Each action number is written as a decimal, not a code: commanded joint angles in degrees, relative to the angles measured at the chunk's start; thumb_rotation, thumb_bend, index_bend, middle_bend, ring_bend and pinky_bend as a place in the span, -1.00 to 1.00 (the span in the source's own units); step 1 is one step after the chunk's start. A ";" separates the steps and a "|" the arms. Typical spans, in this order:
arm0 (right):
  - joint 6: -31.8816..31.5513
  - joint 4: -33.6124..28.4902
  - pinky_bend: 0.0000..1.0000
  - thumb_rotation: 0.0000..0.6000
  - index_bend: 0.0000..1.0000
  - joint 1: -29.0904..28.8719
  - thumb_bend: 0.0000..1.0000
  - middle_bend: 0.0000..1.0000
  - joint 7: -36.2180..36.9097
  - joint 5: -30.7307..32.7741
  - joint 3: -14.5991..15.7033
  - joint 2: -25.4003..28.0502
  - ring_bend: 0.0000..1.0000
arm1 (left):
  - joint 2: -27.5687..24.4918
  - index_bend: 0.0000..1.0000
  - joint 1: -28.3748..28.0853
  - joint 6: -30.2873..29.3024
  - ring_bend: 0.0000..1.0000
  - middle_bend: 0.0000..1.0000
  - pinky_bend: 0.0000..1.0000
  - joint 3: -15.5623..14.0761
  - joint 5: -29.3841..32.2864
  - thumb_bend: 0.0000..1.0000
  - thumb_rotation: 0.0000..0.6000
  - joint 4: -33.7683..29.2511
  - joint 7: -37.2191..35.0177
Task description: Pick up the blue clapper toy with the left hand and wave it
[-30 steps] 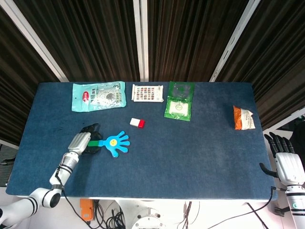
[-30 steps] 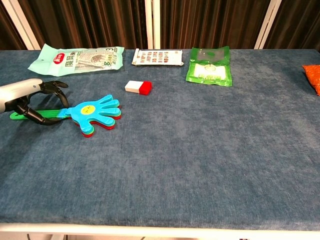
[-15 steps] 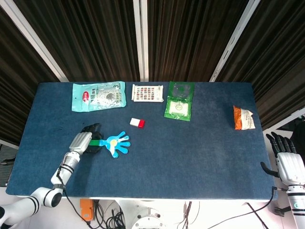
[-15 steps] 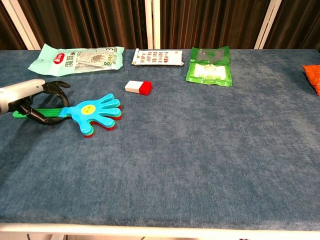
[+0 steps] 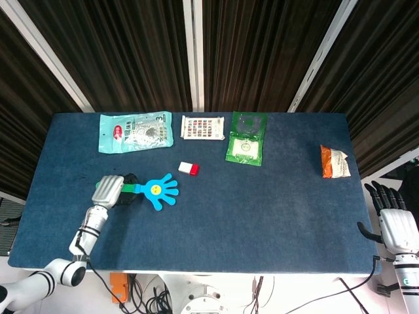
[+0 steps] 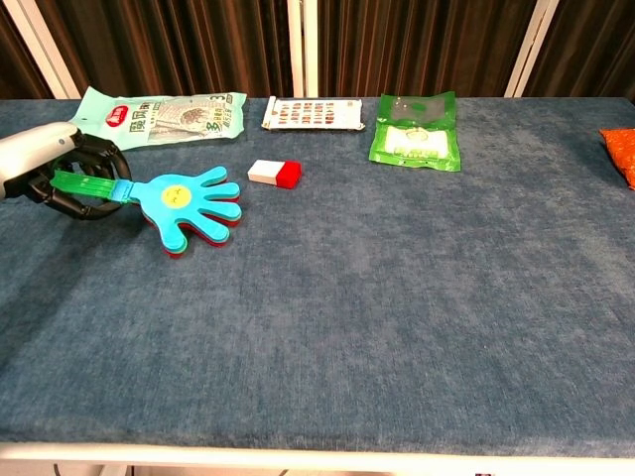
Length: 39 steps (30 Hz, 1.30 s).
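Note:
The blue clapper toy (image 5: pixel 157 190) (image 6: pixel 185 206) is shaped like a spread palm, with a yellow smiley disc and a green handle (image 6: pixel 87 185). My left hand (image 5: pixel 109 190) (image 6: pixel 62 171) grips that handle at the table's left side, its dark fingers curled around it. The clapper's head is lifted off the cloth and points right, tilted slightly. My right hand (image 5: pixel 394 222) hangs beyond the table's right edge, holding nothing, fingers apart; the chest view does not show it.
A small white and red block (image 5: pixel 189 169) (image 6: pixel 274 174) lies just right of the clapper. Along the far edge lie a teal packet (image 5: pixel 135 131), a white packet with red print (image 5: pixel 202 127) and a green packet (image 5: pixel 247 138). An orange snack bag (image 5: pixel 333 161) is far right.
My left hand has closed on the green handle and raised it. The clapper has come up off the cloth and swung toward the far side.

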<state>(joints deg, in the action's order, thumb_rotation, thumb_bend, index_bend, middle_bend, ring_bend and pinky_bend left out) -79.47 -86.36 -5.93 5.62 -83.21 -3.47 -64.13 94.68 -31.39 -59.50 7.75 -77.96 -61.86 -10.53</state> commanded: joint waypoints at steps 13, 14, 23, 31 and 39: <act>0.00 0.09 -1.00 1.00 -1.00 0.09 -0.59 -1.00 0.22 0.18 -0.04 0.03 -1.00 | -0.58 -0.20 -0.22 1.78 0.94 0.86 1.00 -0.32 0.69 -0.27 1.00 -0.13 -1.31; -0.01 0.11 -1.00 1.00 -1.00 0.10 -0.59 -1.00 0.23 0.21 -0.05 0.04 -1.00 | -0.51 -0.32 -0.11 1.19 0.97 0.93 1.00 -0.19 0.31 -0.28 1.00 -0.13 -2.73; 0.50 0.01 -1.00 1.00 -1.00 0.02 -0.58 -1.00 -0.05 0.31 0.14 0.00 -1.00 | 1.05 0.79 1.31 -1.55 1.00 1.00 1.00 1.82 0.97 -0.38 1.00 -0.14 -14.04; 1.00 -0.68 -1.00 1.00 -1.00 -0.03 -0.58 -1.00 -0.79 0.77 0.18 0.33 -1.00 | 0.01 1.00 2.22 -3.33 1.00 1.00 1.00 3.95 1.13 -0.42 1.00 -2.55 -23.39; 0.97 -0.96 -1.00 1.00 -1.00 -0.04 -0.58 -1.00 -1.16 0.78 0.17 0.38 -1.00 | -4.24 1.00 5.07 -2.65 1.00 1.00 1.00 11.04 6.25 -0.43 1.00 -11.32 -48.00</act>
<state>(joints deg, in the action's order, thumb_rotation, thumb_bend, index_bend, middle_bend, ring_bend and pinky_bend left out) -78.51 -87.32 -5.97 4.45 -82.43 -3.30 -63.74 93.04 -27.94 -62.60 15.16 -74.33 -68.79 -49.19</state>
